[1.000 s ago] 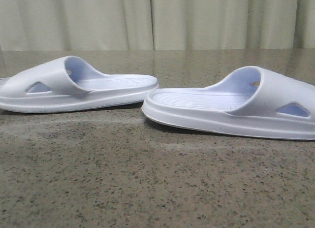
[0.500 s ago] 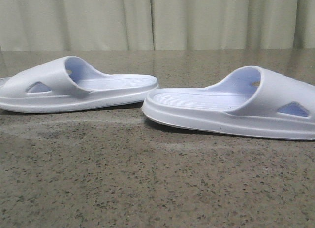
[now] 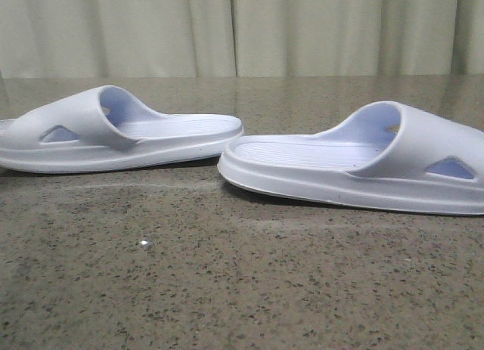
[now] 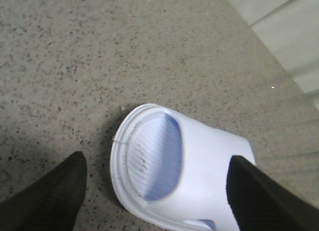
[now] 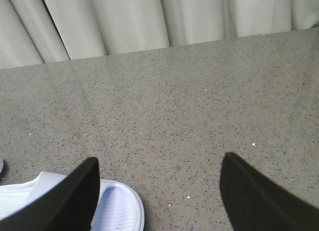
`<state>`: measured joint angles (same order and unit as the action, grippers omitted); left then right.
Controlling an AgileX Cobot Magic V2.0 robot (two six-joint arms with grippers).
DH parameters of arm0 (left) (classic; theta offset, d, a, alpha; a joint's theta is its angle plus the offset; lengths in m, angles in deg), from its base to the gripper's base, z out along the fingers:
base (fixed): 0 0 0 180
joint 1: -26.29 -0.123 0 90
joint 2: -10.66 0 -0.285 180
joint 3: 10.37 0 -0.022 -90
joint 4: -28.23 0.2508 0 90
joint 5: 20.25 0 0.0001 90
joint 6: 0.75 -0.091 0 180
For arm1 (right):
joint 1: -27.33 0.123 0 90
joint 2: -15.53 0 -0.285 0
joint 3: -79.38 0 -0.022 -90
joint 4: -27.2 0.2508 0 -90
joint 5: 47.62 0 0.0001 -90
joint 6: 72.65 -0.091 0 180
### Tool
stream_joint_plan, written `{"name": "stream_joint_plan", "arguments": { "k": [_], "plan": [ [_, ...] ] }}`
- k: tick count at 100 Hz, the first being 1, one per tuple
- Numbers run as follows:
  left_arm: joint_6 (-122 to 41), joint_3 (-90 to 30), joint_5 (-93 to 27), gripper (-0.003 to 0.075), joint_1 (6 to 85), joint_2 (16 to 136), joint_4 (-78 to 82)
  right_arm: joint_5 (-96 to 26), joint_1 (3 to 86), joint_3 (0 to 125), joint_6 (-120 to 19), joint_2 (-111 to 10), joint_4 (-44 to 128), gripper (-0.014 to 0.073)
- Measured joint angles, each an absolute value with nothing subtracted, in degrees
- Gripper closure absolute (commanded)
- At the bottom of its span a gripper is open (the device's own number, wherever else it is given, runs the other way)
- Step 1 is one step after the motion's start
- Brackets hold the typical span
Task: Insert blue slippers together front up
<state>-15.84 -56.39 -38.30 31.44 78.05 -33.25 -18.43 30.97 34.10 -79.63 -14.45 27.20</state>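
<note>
Left end effector (image 4: 154,191): spread wide, nothing held, hovering over the strap end of the left slipper (image 4: 174,171), which sits between the two fingers w/ one finger (image 4: 52,196) clear of its rim. Right end effector (image 5: 159,191): also spread wide, empty; the end of the right slipper (image 5: 112,206) lies just beside and partly behind one finger (image 5: 75,196), off to that side, not centred in the gap.

From the front: both slippers flat on speckled worktop (image 3: 227,289), soles down, heel ends facing each other, close but apart. Right slipper (image 3: 355,165) nearer the camera, left slipper (image 3: 113,131) further back. Curtain (image 3: 242,29) behind the worktop edge.

Handling, est.: moulded foam/rubber, light, springy; thick sole stiff enough, strap will flex under squeeze. Surface looks matte, prob. fair grip. Not fragile. Best hold: across sole sidewalls near the strap, or pinch through strap arch. Risk: light shoe skids on the smooth worktop if nudged.
</note>
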Motion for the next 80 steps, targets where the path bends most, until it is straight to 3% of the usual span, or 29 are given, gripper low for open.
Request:
{"name": "stream_joint_plan", "arguments": {
  "k": [80],
  "plan": [
    [-15.9, -52.3, -38.1, 0.0207, 31.4, 91.8, -39.2, -19.3, 31.0, 34.1, -79.6, -14.5, 27.2, 0.0149]
  ]
}}
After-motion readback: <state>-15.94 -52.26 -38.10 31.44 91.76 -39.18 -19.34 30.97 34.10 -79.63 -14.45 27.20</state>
